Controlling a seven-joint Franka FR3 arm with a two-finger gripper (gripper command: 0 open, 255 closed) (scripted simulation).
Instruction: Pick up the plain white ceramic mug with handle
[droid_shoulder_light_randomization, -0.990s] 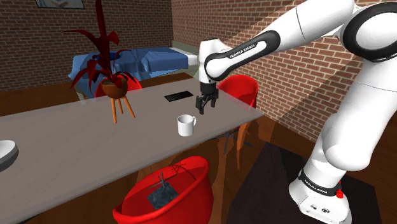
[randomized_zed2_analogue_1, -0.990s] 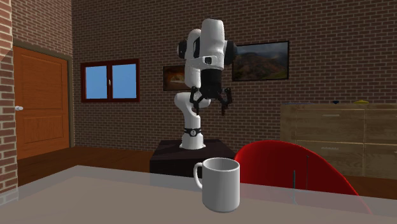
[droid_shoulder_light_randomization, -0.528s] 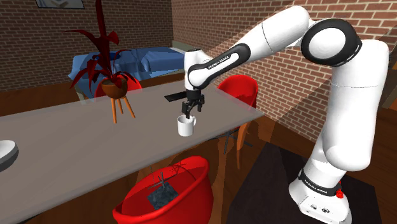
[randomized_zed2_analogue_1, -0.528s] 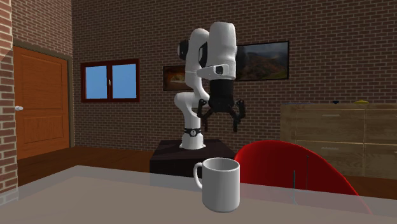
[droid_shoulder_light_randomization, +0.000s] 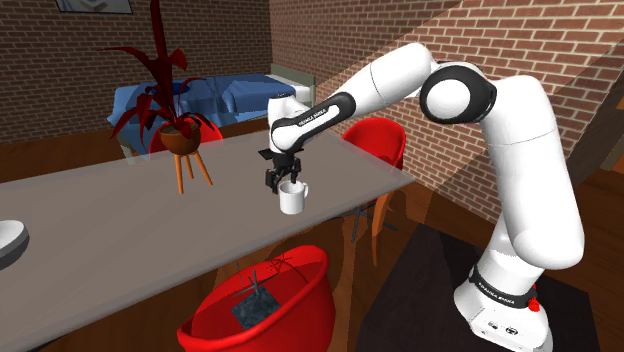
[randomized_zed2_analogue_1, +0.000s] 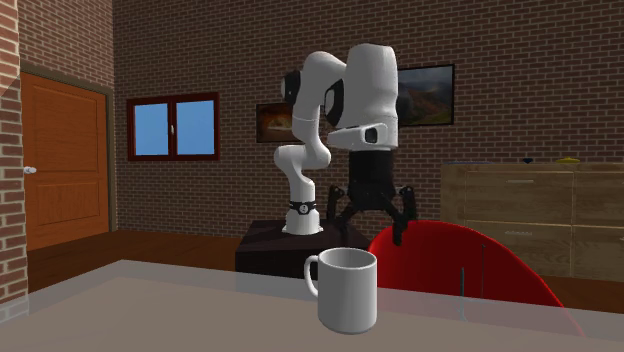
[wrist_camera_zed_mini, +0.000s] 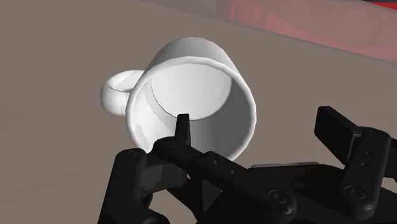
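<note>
A plain white mug (droid_shoulder_light_randomization: 293, 199) with a handle stands upright on the grey table (droid_shoulder_light_randomization: 120, 220), close to the edge nearest the arm. My black gripper (droid_shoulder_light_randomization: 283, 183) hangs open just above its rim. In the wrist view one fingertip (wrist_camera_zed_mini: 182, 125) sits over the mug's (wrist_camera_zed_mini: 191, 95) mouth and the other fingertip (wrist_camera_zed_mini: 332, 129) is outside its wall, with the handle on the far side from the gripper (wrist_camera_zed_mini: 257, 128). The second exterior view has the mug (randomized_zed2_analogue_1: 347, 290) in front and the open gripper (randomized_zed2_analogue_1: 373, 226) behind and above it. Nothing is held.
A red-leaved plant on an orange stand (droid_shoulder_light_randomization: 181, 138) is on the table further toward the shoulder view's left. A white bowl (droid_shoulder_light_randomization: 8, 242) lies at the left edge. Red chairs (droid_shoulder_light_randomization: 262, 300) (droid_shoulder_light_randomization: 378, 140) flank the table. A blue bed (droid_shoulder_light_randomization: 220, 95) lies behind.
The arm has swung toward the shoulder view's left and come down, moving the gripper from beside the mug to just above its rim. The fingers stayed open. The mug has not moved.
</note>
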